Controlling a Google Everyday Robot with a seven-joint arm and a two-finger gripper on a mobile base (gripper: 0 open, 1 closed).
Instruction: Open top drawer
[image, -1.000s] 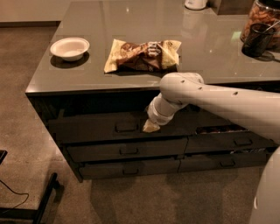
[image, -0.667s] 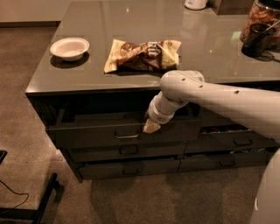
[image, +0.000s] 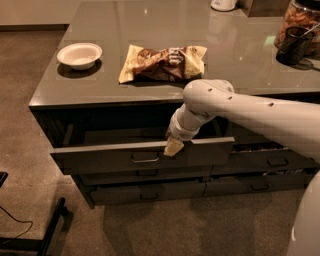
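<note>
The top drawer (image: 100, 159) is a wide dark front panel under the left part of the counter, pulled out toward me so its dark inside shows behind it. Its small loop handle (image: 145, 159) sits at the panel's centre. My gripper (image: 173, 147) hangs from the white arm (image: 250, 115) and rests at the drawer front's top edge, just right of the handle.
The grey counter (image: 240, 55) carries a white bowl (image: 79, 54), a yellow-brown snack bag (image: 162, 62) and a dark jar (image: 296, 31) at the far right. Shallower dark drawers (image: 145, 192) lie below, more to the right (image: 265, 162). A black base leg (image: 50, 232) stands on the floor at left.
The top drawer has slid out toward me, and its interior now shows. My gripper has barely moved.
</note>
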